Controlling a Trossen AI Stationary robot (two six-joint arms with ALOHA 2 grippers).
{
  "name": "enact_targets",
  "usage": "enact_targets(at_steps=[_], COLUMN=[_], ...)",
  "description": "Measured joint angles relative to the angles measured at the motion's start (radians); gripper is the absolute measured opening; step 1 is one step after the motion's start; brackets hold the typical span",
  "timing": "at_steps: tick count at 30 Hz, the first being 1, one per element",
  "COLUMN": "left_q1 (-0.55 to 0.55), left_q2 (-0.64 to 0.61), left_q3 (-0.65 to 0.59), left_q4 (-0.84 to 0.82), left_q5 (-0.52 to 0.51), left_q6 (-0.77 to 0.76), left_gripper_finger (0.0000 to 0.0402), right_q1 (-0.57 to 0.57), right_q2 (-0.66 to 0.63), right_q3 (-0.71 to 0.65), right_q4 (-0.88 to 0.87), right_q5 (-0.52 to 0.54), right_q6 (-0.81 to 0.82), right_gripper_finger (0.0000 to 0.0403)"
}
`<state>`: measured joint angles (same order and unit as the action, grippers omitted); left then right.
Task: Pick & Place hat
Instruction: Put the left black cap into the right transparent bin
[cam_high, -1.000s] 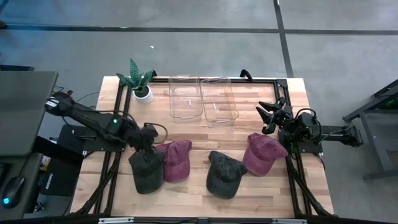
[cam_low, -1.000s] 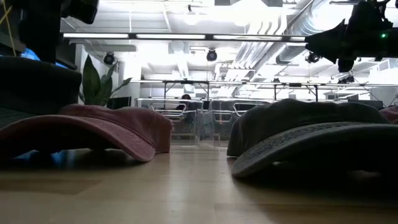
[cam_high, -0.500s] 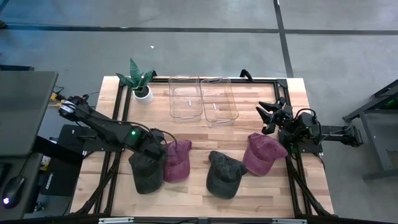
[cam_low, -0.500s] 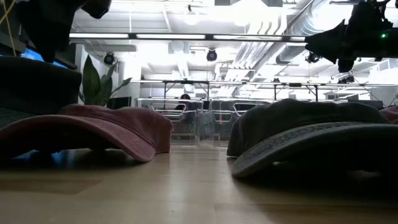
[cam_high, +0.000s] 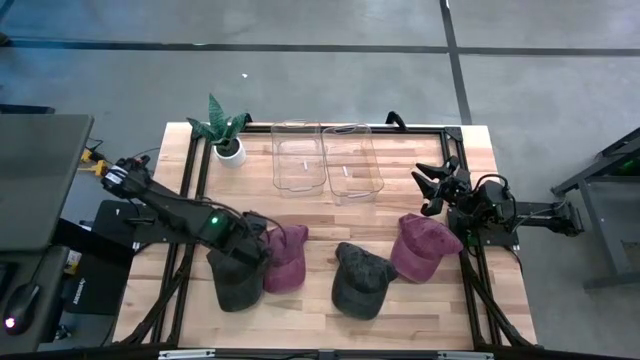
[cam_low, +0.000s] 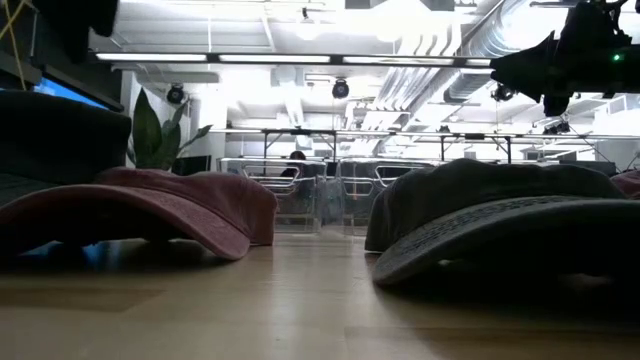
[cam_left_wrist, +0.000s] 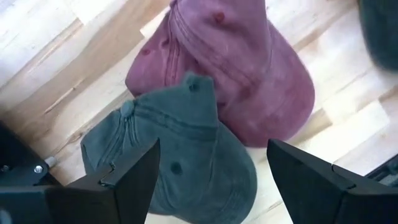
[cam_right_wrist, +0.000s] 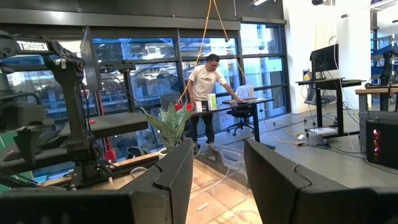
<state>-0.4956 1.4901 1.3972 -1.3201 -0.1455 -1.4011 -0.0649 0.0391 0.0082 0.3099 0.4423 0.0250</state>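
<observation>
Left gripper (cam_left_wrist: 208, 180) spread wide and empty, poised directly above faded dark green cotton cap (cam_left_wrist: 180, 155), fingers (cam_left_wrist: 134, 177) straddling its crown without contact; same gripper (cam_high: 252, 237) placed in the high view over the left-hand pair of caps near the table's front. Dark green cap (cam_high: 236, 275) lying partly over washed maroon cotton cap (cam_high: 285, 258), edges overlapping, maroon crown (cam_left_wrist: 242, 68) showing beyond the green one in the left wrist view. Further right along the front of the pale wooden slatted table (cam_high: 300, 315), a second dark charcoal cap (cam_high: 360, 280) resting just beside a second maroon cap (cam_high: 425, 247), the two touching at their edges. Right gripper (cam_high: 432, 188) parked at the table's right side beyond that maroon cap, raised clear of the surface, fingers (cam_right_wrist: 174, 177) partly apart with nothing between them. Toward the far edge, two clear plastic rectangular bins (cam_high: 325, 158) side by side, touching along their long walls. Beside them at the far left corner, small green spiky plant in a white pot (cam_high: 226, 135). Beyond the table, across the room in the right wrist view, a person in a white shirt (cam_right_wrist: 204, 102) standing at a desk.
</observation>
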Motion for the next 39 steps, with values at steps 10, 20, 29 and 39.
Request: enact_targets(at_steps=[10,20,29,39], left_q1=[-0.063,-0.095,-0.101,-0.101], left_q2=[0.090,0.193,0.220,0.222], left_q3=[-0.001,-0.001,-0.001,-0.029], left_q4=[0.005,-0.056,-0.060,-0.032], left_q5=[0.060,0.066,0.033,-0.003], left_q6=[-0.049,-0.115,-0.115,-0.113], left_gripper_finger=[0.0286,0.0286,0.0282,0.0178], right_q1=[0.000,0.000,0.000,0.000], right_q2=[0.000,0.000,0.000,0.000], right_q3=[0.000,0.000,0.000,0.000], right_q4=[-0.002,-0.007,-0.007,-0.007], right_q5=[0.000,0.000,0.000,0.000], right_q6=[0.000,0.000,0.000,0.000], right_gripper_finger=[0.0139,0.0139,0.0139,0.0139])
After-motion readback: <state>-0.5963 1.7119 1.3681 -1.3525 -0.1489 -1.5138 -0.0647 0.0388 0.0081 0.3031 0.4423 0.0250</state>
